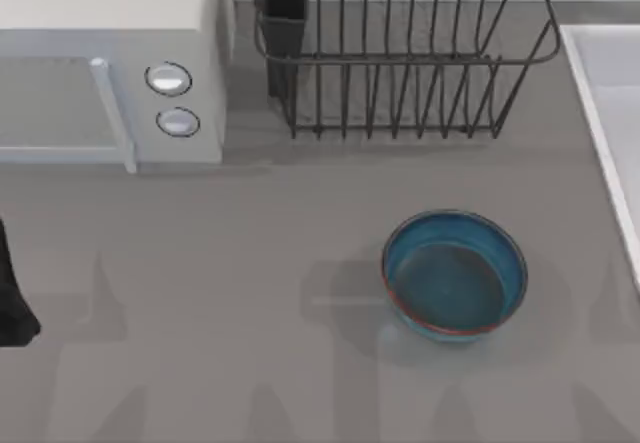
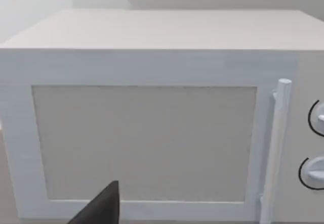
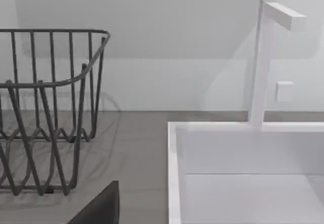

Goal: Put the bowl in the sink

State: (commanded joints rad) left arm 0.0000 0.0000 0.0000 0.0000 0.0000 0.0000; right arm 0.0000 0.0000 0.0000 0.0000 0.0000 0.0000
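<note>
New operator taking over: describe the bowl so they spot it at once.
Start at the dark wire dish rack at the table's back. In front of it, on the open grey tabletop, stands the bowl. It is round and blue, with a reddish-brown rim band.

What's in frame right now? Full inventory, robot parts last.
bowl: 1, blue with teal inside, upright on the table, right of centre.
sink: 1, pale grey-white, table's right edge.
faucet: 1, white, behind the sink.
dish rack: 1, dark wire, back of the table, centre-right.
microwave: 1, white, back left, door shut.
table: 1, grey.
left arm: 1, black, parked at the table's left edge.
</note>
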